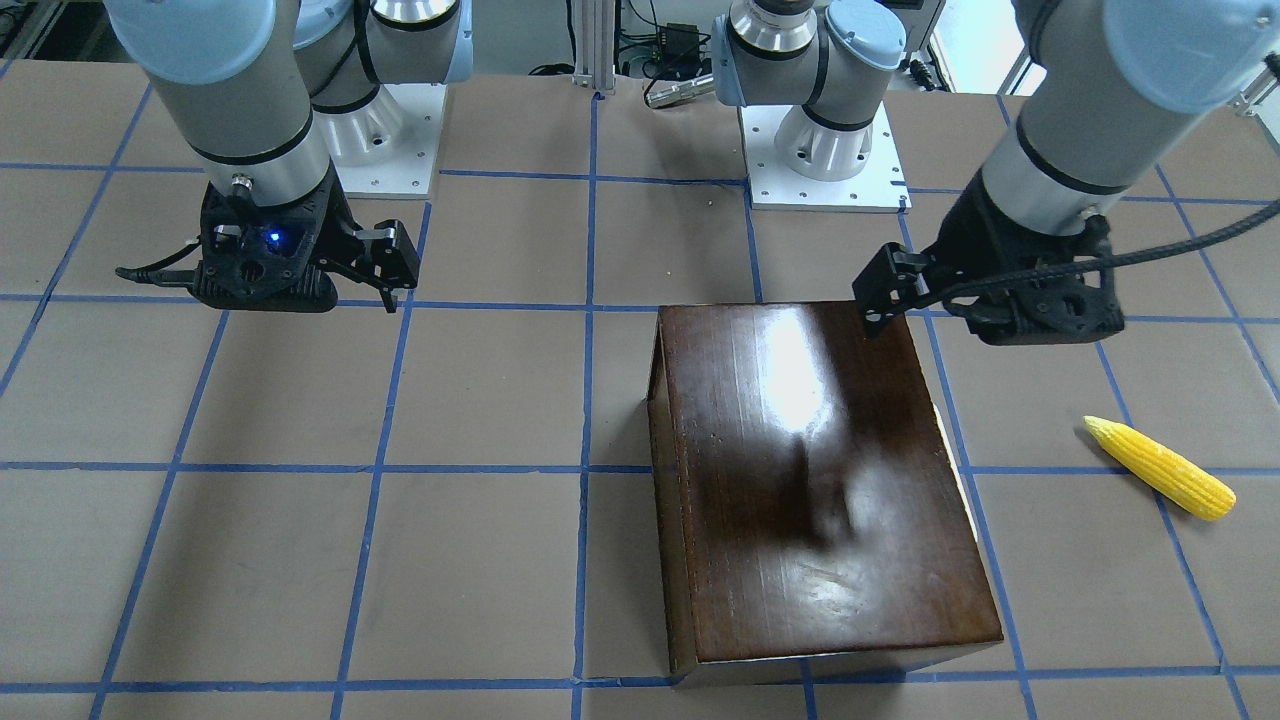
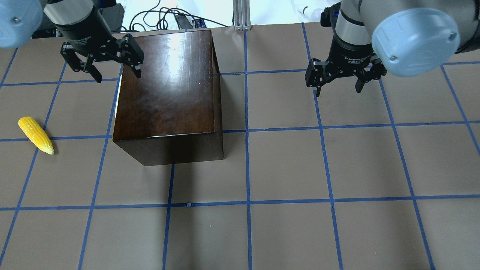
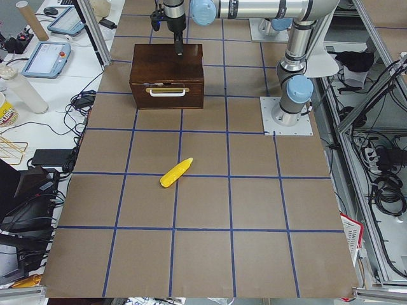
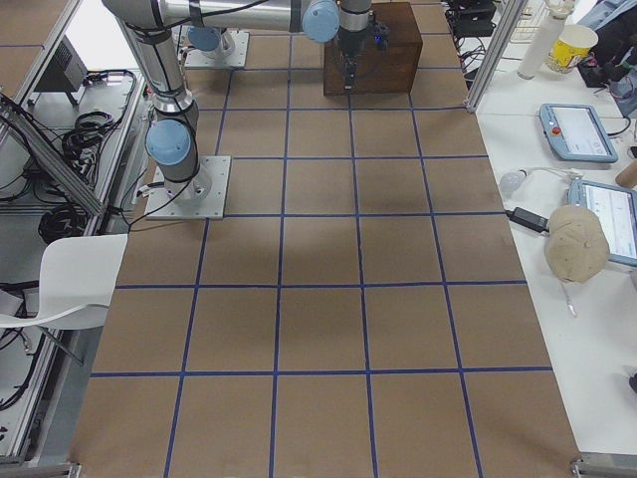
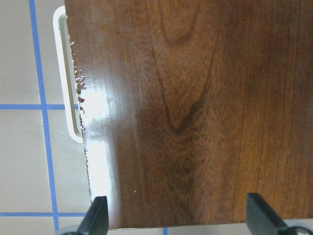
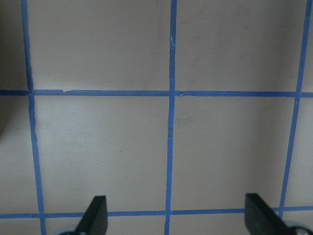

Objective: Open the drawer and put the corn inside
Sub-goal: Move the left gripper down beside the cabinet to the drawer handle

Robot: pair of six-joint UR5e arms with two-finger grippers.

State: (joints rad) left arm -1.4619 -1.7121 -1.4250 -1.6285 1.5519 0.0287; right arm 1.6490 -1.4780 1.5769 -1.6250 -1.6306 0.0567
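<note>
The table (image 2: 285,168) carries a dark box (image 2: 168,86), its drawer (image 3: 166,92) closed. The left gripper (image 2: 118,77) hangs over the box's top edge and the right gripper (image 2: 337,91) over bare table, both jaws wide apart and empty. The corn (image 2: 36,135) lies on the table, well apart from the drawer front.

The dark-fronted drawer (image 3: 166,99) sits shut, while the yellow, tapered corn (image 2: 36,135) lies flat well apart from it.

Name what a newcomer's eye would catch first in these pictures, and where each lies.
The glossy dark-brown box, on the robot's left half of the table, its drawer shut. The bright yellow corn lies alone further left. The open left tool hovers over the box's top.
</note>
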